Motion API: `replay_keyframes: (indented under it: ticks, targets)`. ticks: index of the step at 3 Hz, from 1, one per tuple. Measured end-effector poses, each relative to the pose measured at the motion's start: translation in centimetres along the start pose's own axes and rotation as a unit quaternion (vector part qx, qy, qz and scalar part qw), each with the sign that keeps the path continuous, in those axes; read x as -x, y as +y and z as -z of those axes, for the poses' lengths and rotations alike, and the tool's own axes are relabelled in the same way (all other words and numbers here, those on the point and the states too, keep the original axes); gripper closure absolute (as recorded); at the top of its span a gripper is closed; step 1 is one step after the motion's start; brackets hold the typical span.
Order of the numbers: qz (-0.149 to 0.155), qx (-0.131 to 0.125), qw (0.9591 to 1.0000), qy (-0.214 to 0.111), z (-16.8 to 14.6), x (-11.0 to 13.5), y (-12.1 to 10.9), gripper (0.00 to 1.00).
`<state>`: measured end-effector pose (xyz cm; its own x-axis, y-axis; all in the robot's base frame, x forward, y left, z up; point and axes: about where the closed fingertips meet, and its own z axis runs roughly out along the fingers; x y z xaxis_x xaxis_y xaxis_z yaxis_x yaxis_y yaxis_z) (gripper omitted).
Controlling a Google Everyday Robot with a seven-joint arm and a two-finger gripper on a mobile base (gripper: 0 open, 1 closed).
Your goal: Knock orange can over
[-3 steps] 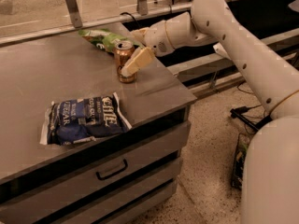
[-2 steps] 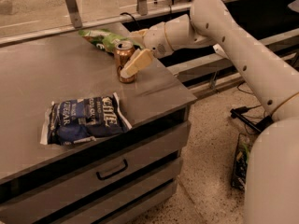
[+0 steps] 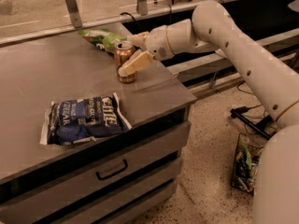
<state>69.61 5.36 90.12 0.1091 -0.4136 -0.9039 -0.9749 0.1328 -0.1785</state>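
The orange can (image 3: 123, 55) stands upright on the grey counter (image 3: 51, 73), near its back right corner. It is copper-coloured with a silver top. My gripper (image 3: 135, 51) reaches in from the right at can height. Its near tan finger (image 3: 134, 63) lies across the can's front right side. The far finger (image 3: 138, 38) sits behind the can to the right. The fingers are spread with the can partly between them. The white arm (image 3: 224, 36) runs off to the right.
A green chip bag (image 3: 99, 37) lies just behind the can. A blue chip bag (image 3: 84, 119) lies near the counter's front edge. Drawers with a handle (image 3: 112, 169) are below. Metal rail posts (image 3: 71, 6) stand behind. A wire bin (image 3: 244, 164) sits on the floor at the right.
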Motion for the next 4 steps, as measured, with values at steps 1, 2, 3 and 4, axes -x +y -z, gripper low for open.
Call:
replay_keyframes:
  ticks: [1,2,3,4]
  targets:
    - [-0.002,-0.007,0.9999,-0.008,0.2,-0.2,-0.1,0.41]
    - [0.004,-0.011,0.9998,-0.013,0.5,0.0,-0.3,0.64]
    - [0.007,-0.013,0.9998,-0.017,0.8,0.2,-0.5,0.77]
    - [0.017,-0.006,0.9998,0.002,1.0,1.0,-0.7,0.85]
